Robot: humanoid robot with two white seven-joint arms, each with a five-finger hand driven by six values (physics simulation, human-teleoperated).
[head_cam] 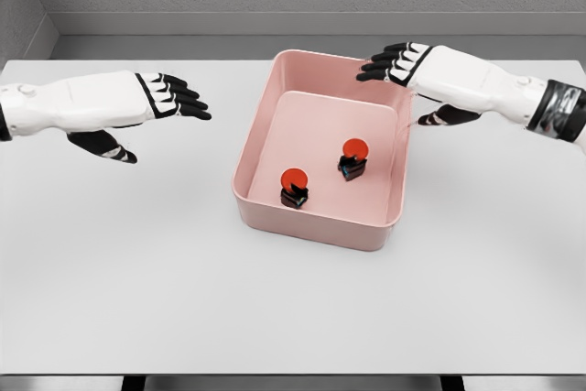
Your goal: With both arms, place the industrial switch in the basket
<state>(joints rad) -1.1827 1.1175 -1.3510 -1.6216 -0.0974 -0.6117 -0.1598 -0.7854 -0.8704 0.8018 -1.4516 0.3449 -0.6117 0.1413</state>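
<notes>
Both our hands hover spread and empty: left hand [137,105] left of the pink basket [316,226], right hand [412,70] over its far right rim; two red switches [294,188] [353,158] inside.

a white table [137,272] carries a pink basket [311,223] set just right of its middle.

My arms are glossy white shells; left hand [156,103] and right hand [407,66] have black fingers, right wrist black-banded.
</notes>
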